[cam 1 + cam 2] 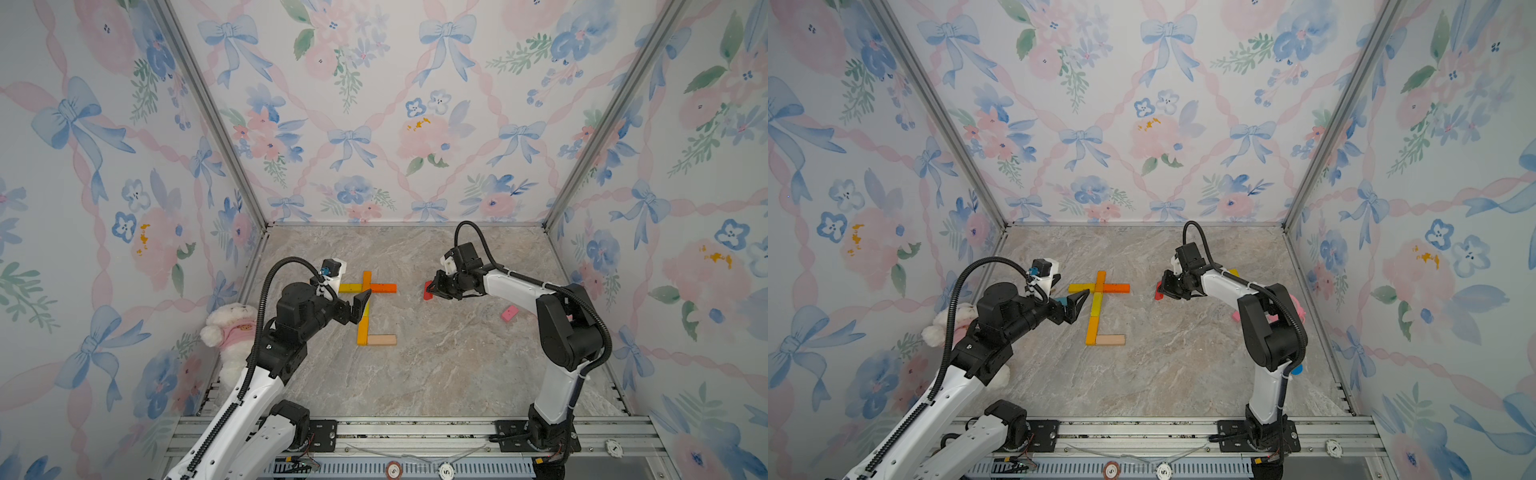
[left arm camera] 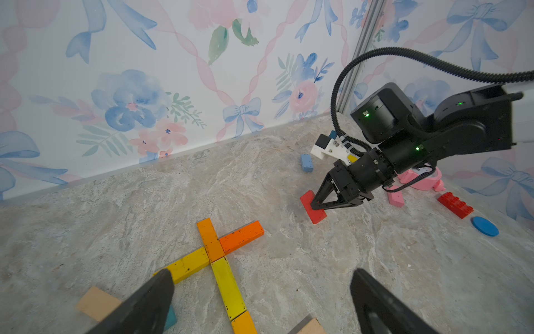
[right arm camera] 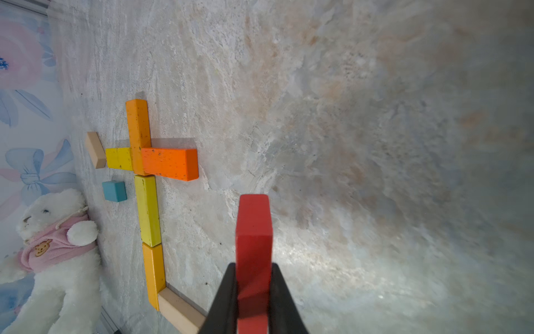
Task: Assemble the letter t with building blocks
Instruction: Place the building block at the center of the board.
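Observation:
Building blocks lie flat on the marble table as a letter shape. An orange block [image 1: 366, 279] and a yellow block [image 2: 228, 286] run into a lower orange block [image 1: 362, 332], forming the stem. A yellow block [image 1: 350, 287] and an orange block [image 1: 384, 287] make the crossbar, and a bare wood block [image 1: 381, 340] is the foot. My right gripper [image 1: 432, 291] is shut on a red block [image 3: 253, 228], held low to the right of the crossbar. My left gripper [image 2: 261, 289] hangs open over the stem's left side, with nothing between its fingers.
A teal block [image 3: 114, 191] and a second bare wood block [image 3: 95, 149] lie left of the letter, near a white plush bear [image 1: 230, 332]. At the right are a pink block [image 1: 510, 313], a light blue block [image 2: 306, 162], a red studded brick [image 2: 455, 204], a blue disc [image 2: 485, 226] and a pink alarm clock [image 2: 422, 179].

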`<state>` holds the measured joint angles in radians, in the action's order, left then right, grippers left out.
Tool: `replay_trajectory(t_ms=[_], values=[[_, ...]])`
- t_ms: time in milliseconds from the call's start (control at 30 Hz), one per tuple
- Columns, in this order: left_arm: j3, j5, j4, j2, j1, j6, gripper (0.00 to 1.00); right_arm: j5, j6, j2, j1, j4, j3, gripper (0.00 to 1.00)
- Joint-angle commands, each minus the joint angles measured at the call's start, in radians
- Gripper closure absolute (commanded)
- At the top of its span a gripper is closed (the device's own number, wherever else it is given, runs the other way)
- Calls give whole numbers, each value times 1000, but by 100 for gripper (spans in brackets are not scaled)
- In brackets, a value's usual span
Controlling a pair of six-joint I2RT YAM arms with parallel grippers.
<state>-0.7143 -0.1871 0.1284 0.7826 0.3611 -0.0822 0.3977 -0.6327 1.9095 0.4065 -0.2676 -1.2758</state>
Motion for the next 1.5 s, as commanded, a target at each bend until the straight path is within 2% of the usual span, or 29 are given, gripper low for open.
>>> replay_trajectory(t_ms=[0, 367, 700, 800, 1000, 1233, 1467], values=[[17, 14, -6, -14, 6, -1, 2, 37, 2, 24, -31, 47, -16, 99], [15, 24, 2, -5, 6, 2, 2, 141, 52, 116, -70, 71, -55, 98], [15, 24, 4, -5, 7, 1, 2, 144, 83, 176, -99, 35, -89, 94], [7, -13, 14, 6, 6, 7, 2, 150, 103, 196, -112, 8, -104, 91], [3, 8, 17, 11, 8, 4, 2, 155, 138, 209, -133, -27, -114, 84], [3, 15, 16, 10, 8, -4, 2, 143, 155, 199, -156, -57, -107, 63], [-1, 32, 17, 24, 8, -24, 2, 121, 165, 163, -168, -73, -103, 54]])
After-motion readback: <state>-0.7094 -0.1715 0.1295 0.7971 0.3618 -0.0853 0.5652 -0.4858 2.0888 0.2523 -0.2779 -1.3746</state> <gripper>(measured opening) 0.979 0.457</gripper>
